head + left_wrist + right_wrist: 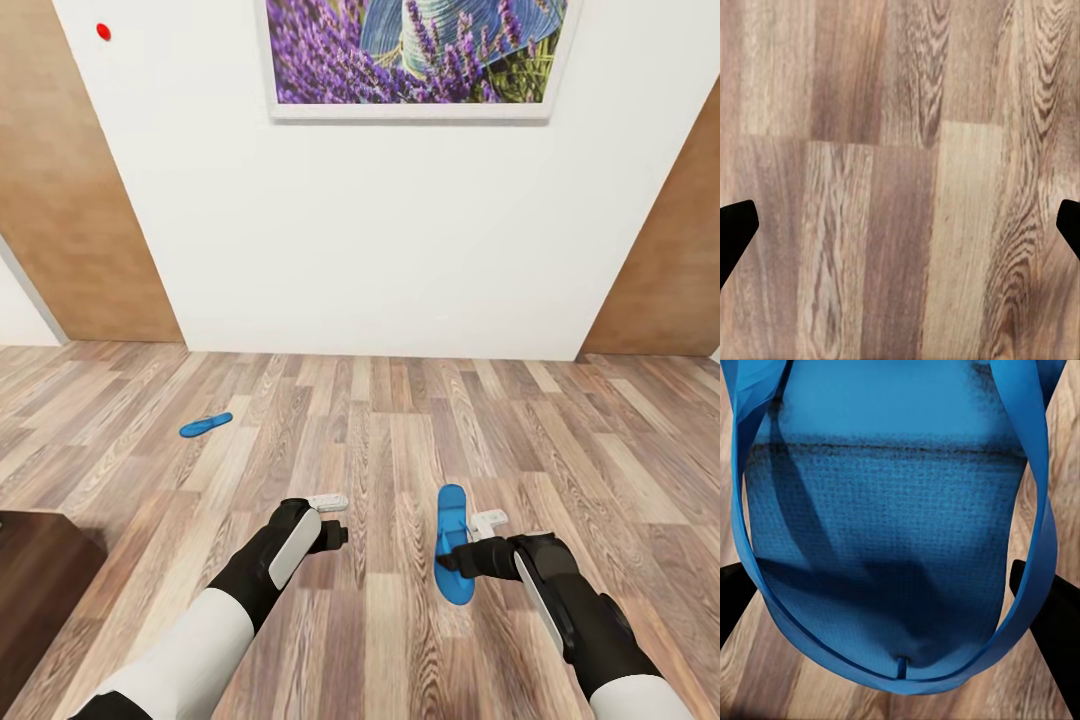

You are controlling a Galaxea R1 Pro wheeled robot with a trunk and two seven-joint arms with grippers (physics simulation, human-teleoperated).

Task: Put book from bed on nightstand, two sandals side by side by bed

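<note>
Gripping one blue sandal (453, 545) at about 5 o'clock in the head view, the right tool (462, 558) is closed on it above the wood-plank floor (400, 420). The second sandal (206, 424) is seen lying on the floor at 9 o'clock, well apart. The left tool (335, 520) is held open over bare planks.

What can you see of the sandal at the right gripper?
The near sandal is a bright blue flip-flop with a thin flat sole and blue thong straps, its sole surface finely textured in the right wrist view. It is held lengthwise above the wood floor, toe end pointing away from the wall. The right gripper is at its right edge, fingers either side of the straps; it grips the sandal.
</note>
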